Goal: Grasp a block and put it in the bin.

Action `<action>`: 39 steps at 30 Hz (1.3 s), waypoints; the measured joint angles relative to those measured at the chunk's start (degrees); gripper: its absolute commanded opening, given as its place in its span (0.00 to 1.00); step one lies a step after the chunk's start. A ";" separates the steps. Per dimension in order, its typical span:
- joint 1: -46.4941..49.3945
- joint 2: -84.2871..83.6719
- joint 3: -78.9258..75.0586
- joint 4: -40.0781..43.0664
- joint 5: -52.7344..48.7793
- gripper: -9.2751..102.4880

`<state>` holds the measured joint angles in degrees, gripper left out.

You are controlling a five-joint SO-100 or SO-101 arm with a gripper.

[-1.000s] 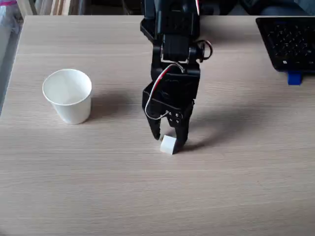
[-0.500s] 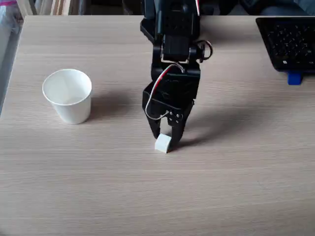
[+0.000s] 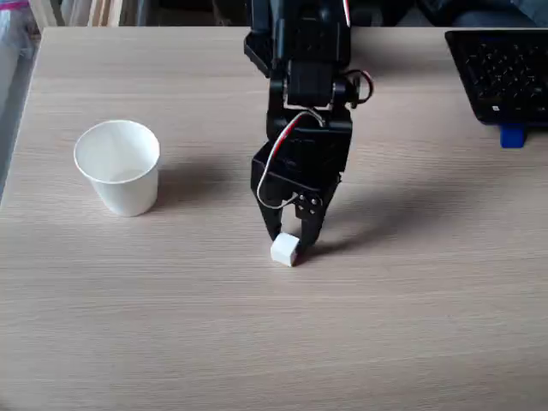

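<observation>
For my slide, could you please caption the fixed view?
Black arm's hand closed around the white block at the table, paper cup standing to its left.

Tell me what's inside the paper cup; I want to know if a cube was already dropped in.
The cup stands upright and looks empty: only its white inner wall shows. Its bottom is partly hidden by the near rim. The cube sits between the gripper fingers.

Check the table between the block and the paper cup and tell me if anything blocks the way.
Nothing visible does. The block sits between the end effector fingers at the table's middle, and the bin stands upright to its left in the fixed view, with bare table between them. The keyboard and small blue piece lie far right, away from that path.
</observation>
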<state>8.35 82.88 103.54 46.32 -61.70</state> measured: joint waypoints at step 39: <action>13.89 29.88 4.57 11.51 -10.72 0.08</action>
<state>22.24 112.76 108.11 57.83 -72.42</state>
